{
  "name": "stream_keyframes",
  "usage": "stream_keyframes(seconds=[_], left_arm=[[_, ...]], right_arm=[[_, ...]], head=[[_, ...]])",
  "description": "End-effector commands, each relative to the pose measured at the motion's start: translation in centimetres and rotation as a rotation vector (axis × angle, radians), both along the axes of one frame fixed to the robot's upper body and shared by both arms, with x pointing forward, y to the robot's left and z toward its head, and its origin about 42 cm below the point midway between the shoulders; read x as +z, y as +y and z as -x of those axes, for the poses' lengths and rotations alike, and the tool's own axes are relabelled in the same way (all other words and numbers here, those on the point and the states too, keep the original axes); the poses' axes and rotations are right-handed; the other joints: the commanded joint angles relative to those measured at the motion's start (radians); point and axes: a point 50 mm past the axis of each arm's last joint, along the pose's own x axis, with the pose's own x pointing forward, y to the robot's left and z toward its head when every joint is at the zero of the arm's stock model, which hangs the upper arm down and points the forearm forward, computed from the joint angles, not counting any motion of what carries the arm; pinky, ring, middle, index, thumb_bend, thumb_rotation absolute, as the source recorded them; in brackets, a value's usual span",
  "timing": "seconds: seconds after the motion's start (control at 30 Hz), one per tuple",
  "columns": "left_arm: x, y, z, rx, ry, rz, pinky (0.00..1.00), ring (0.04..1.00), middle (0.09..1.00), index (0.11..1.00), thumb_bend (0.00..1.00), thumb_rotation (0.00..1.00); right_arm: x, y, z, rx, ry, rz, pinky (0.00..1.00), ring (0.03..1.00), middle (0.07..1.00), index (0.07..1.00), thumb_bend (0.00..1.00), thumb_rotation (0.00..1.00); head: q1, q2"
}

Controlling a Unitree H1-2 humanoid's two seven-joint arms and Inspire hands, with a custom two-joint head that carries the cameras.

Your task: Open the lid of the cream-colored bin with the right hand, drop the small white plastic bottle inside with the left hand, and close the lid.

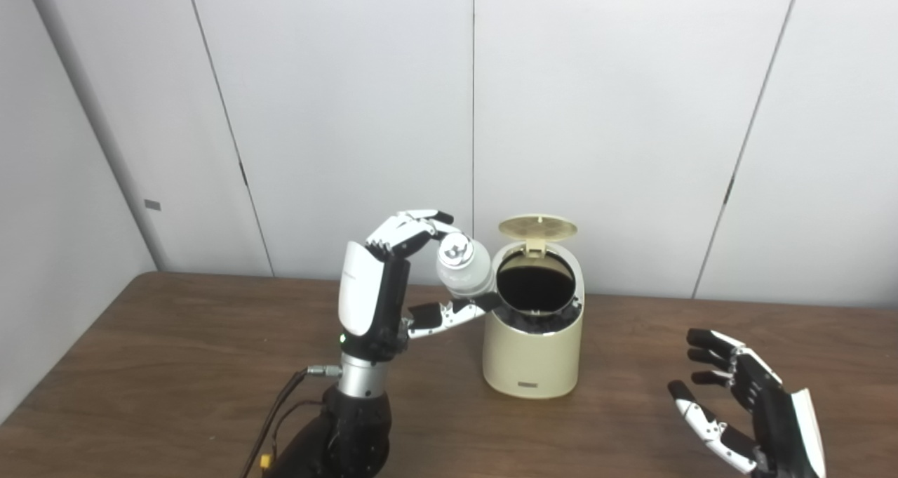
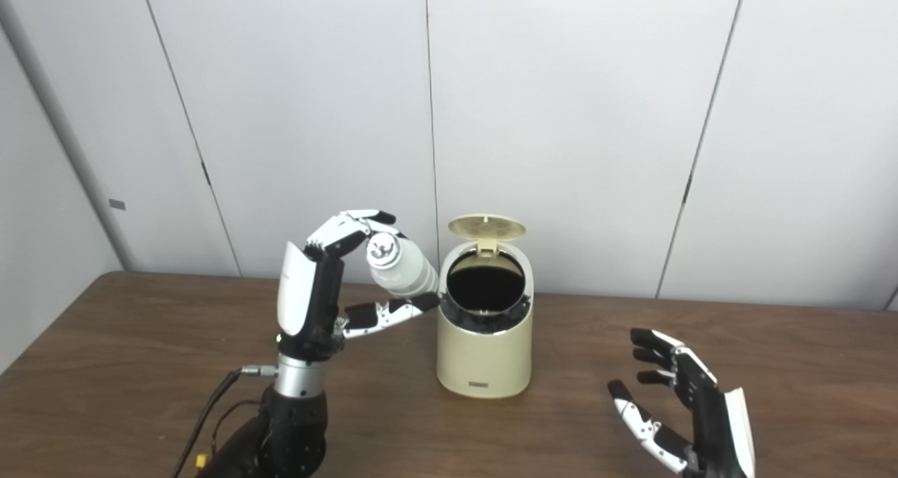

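Beside the open bin (image 1: 533, 352), left hand (image 1: 393, 274) pinches bottle (image 1: 463, 264).

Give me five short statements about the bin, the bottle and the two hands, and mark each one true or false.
1. The lid of the cream-colored bin stands open. True.
2. The left hand holds the small white plastic bottle. True.
3. The bottle already lies inside the bin. False: it is beside the bin's opening, in the hand's grasp.
4. The right hand grips the lid. False: it is apart from the bin, open and holding nothing.
5. The bin lies tipped on its side on the table. False: it stands upright.
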Motion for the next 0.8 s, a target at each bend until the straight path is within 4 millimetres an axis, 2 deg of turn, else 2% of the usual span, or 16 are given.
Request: stream_keyframes(seconds=[0.0,0.2,0.33,0.43,0.5,0.77], left_arm=[[2.7,-0.7,-1.2,-0.022,-0.099,0.008,0.70,0.671,0.486,0.474,0.52,0.00],[2.1,-2.1,-2.5,-0.042,-0.059,0.005,0.73,0.685,0.490,0.466,0.52,0.00],[1.8,-2.6,-3.1,-0.043,-0.035,-0.002,0.78,0.697,0.483,0.476,0.52,0.00],[1.4,-2.8,-3.5,-0.040,-0.003,-0.002,0.95,0.752,0.480,0.481,0.52,0.00],[1.1,-2.8,-3.5,-0.038,0.022,-0.009,0.99,0.775,0.478,0.485,0.52,0.00],[0.6,-3.0,-3.3,-0.013,0.030,-0.006,1.00,0.776,0.469,0.500,0.52,0.00]], right_arm=[[1.6,0.1,-0.4,0.010,-0.097,0.013,0.61,0.723,0.745,0.714,0.20,0.00],[1.3,0.2,-0.4,0.005,-0.096,0.012,0.61,0.724,0.745,0.712,0.21,0.00],[1.2,0.3,-0.3,-0.003,-0.088,0.016,0.62,0.727,0.746,0.716,0.21,0.00],[1.2,0.4,-0.3,-0.002,-0.093,0.011,0.62,0.725,0.745,0.714,0.21,0.00],[1.2,0.4,-0.3,0.002,-0.098,0.013,0.62,0.725,0.744,0.712,0.21,0.00],[1.0,0.3,-0.4,0.003,-0.095,0.007,0.63,0.732,0.746,0.717,0.22,0.00]], head=[[-0.003,-0.001],[-0.014,-0.005],[-0.019,-0.003],[-0.023,-0.002],[-0.024,-0.001],[-0.026,-0.006]])
